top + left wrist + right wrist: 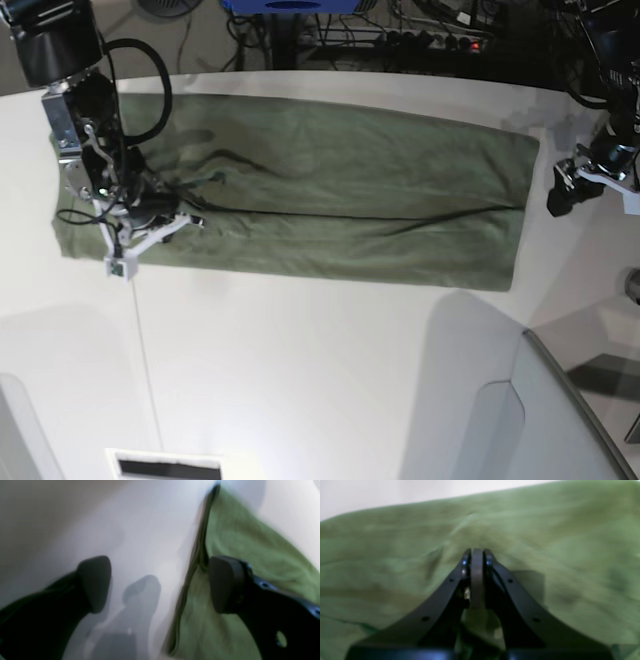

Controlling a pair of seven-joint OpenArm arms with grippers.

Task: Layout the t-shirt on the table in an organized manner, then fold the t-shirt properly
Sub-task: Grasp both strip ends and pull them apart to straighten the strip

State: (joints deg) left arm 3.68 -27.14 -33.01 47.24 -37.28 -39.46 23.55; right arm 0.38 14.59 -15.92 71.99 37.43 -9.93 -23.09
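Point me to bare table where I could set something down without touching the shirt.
Biggest free patch: the white table in front of the t-shirt, running from its near hem to the grey panel at the right. Another bare strip lies beside the open left gripper. Crowded: around the shut right gripper, which presses on the cloth.

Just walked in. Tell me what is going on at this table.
A two-armed robot is folding an olive-green t-shirt on the white table. The shirt lies as a long folded band across the table. The right tool is shut and sits over the cloth near one end; whether it pinches fabric I cannot tell. The left tool is open at the other end, beside the shirt's edge, holding nothing.
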